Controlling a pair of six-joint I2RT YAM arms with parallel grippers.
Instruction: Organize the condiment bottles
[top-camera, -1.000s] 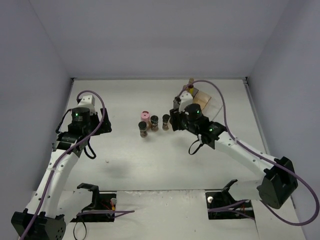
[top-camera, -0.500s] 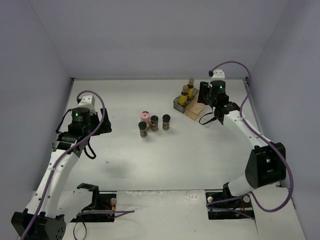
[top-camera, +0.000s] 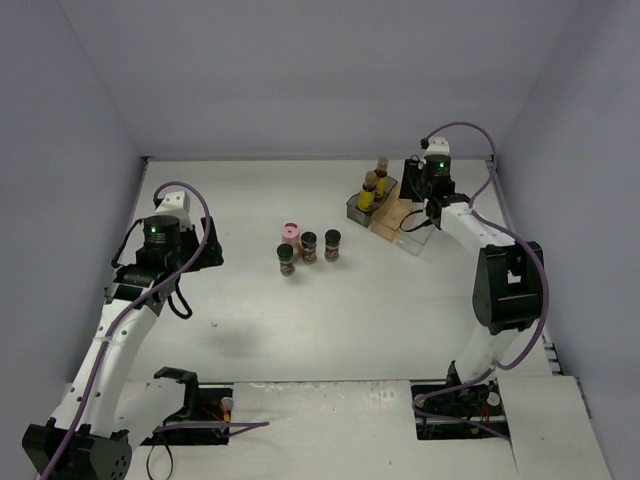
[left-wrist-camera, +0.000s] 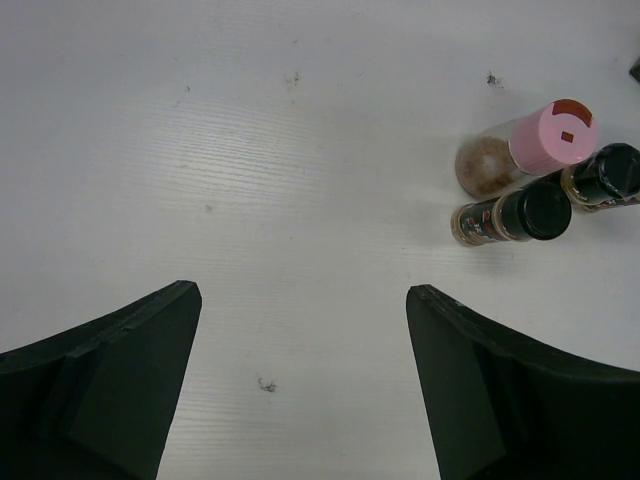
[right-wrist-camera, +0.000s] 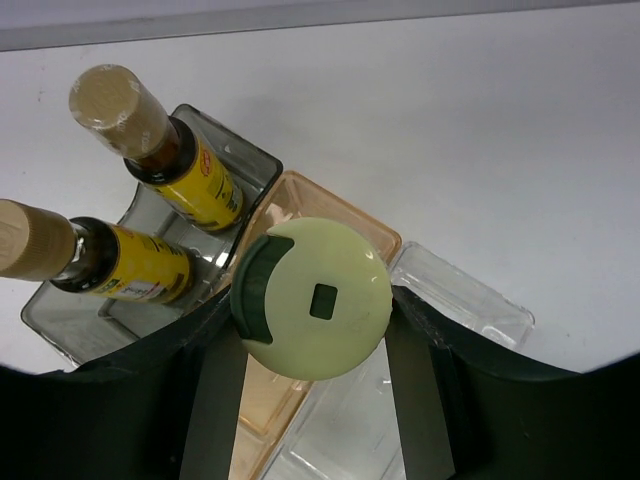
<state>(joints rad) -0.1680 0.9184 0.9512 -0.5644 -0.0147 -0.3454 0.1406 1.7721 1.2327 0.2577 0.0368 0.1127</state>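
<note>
Clamping a pale-lidded jar over the orange bin, the right gripper sits upper right, near the table back edge; only its wrist view shows the jar. Mid-left, the left gripper, jaws apart, hovers over open table, with the pink-lidded bottle nearby.

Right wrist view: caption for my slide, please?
Right gripper holds a pale-yellow jar over the orange bin beside two amber bottles.

White table: four bottles mid-table, three bins far right.
</note>
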